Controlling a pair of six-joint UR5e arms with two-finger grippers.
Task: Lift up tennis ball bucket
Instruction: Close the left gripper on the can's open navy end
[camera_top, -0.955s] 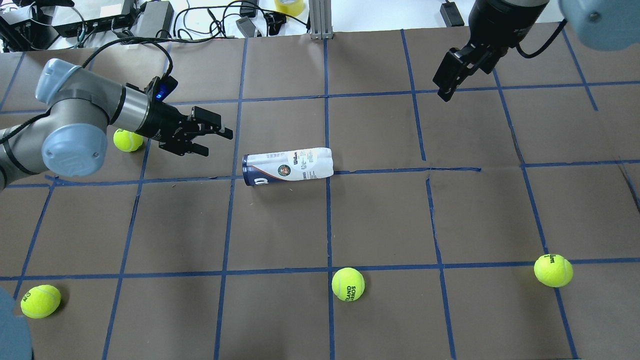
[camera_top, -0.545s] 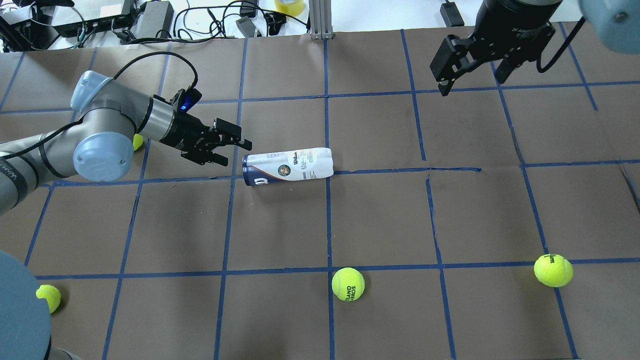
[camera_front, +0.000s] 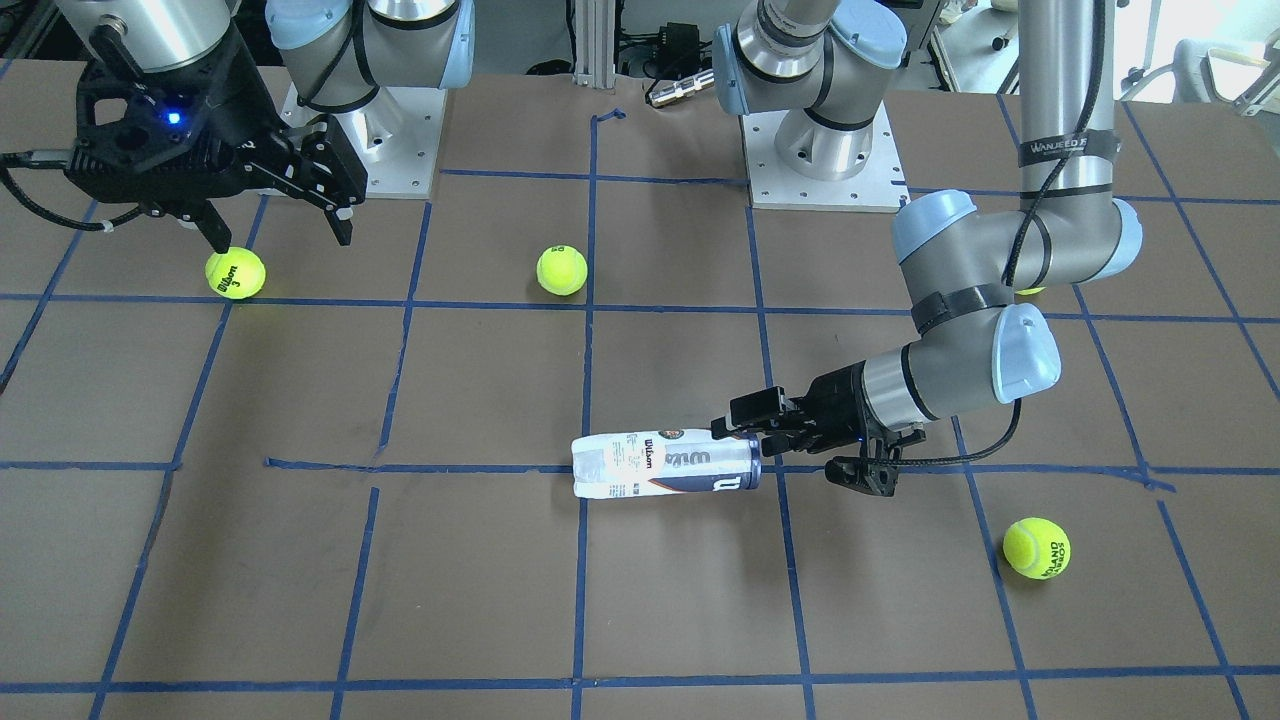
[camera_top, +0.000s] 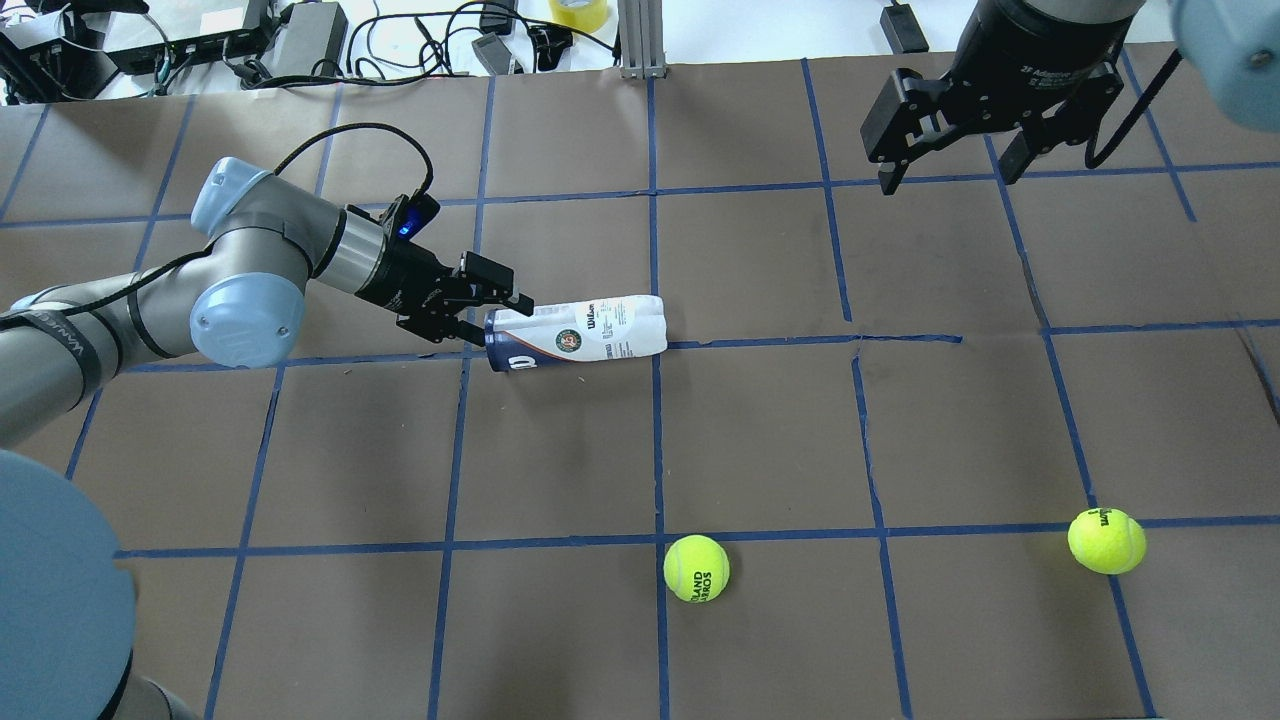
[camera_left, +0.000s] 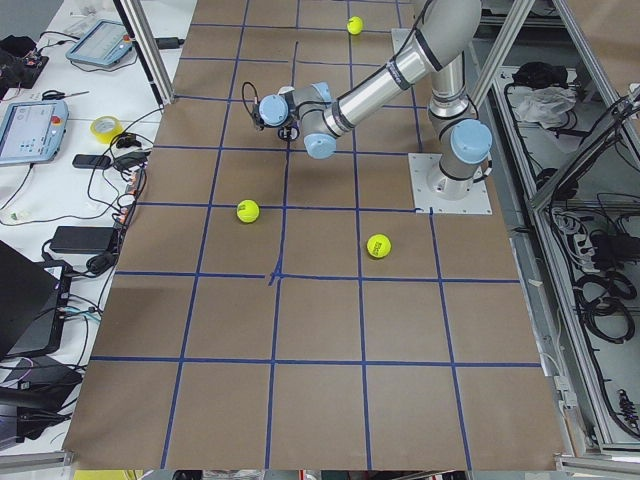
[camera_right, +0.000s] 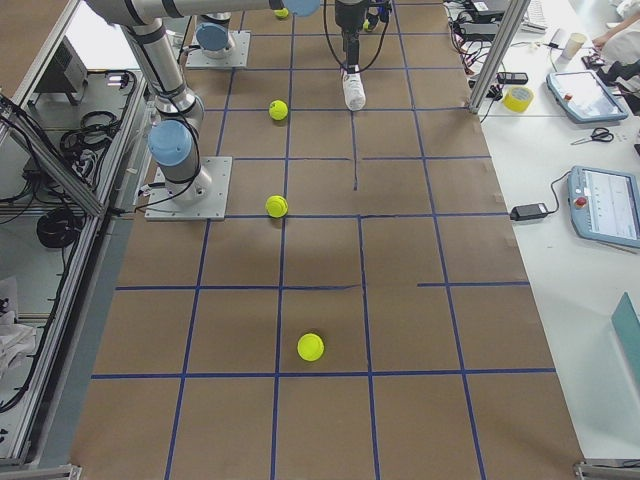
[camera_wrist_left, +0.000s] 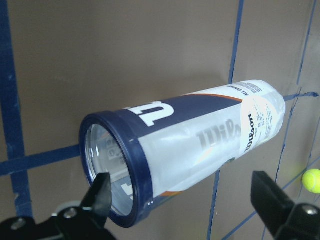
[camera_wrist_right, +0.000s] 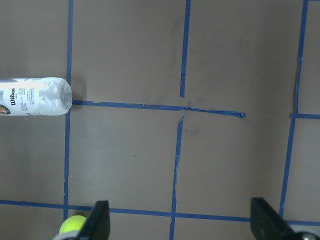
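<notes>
The tennis ball bucket (camera_top: 575, 335) lies on its side near the table's middle, dark blue rim end toward my left arm. It is a clear can with a white-and-navy Wilson label. It also shows in the front view (camera_front: 665, 465) and in the left wrist view (camera_wrist_left: 185, 145). My left gripper (camera_top: 497, 320) is open a little above the table, its fingers on either side of the rim end; in the left wrist view (camera_wrist_left: 185, 200) nothing is clamped. My right gripper (camera_top: 947, 170) is open and empty, high over the far right, with the can's closed end in its view (camera_wrist_right: 32, 97).
Loose yellow tennis balls lie at the near middle (camera_top: 696, 568) and near right (camera_top: 1106, 540); another (camera_front: 1037, 547) lies beside my left arm on the operators' side. Cables and boxes (camera_top: 300, 40) line the far edge. Blue tape gridlines cross the brown table (camera_top: 760, 450).
My left gripper has moved right, from well left of the bucket to its rim end, staying open. My right gripper shifted slightly at the far right. The bucket has not moved.
</notes>
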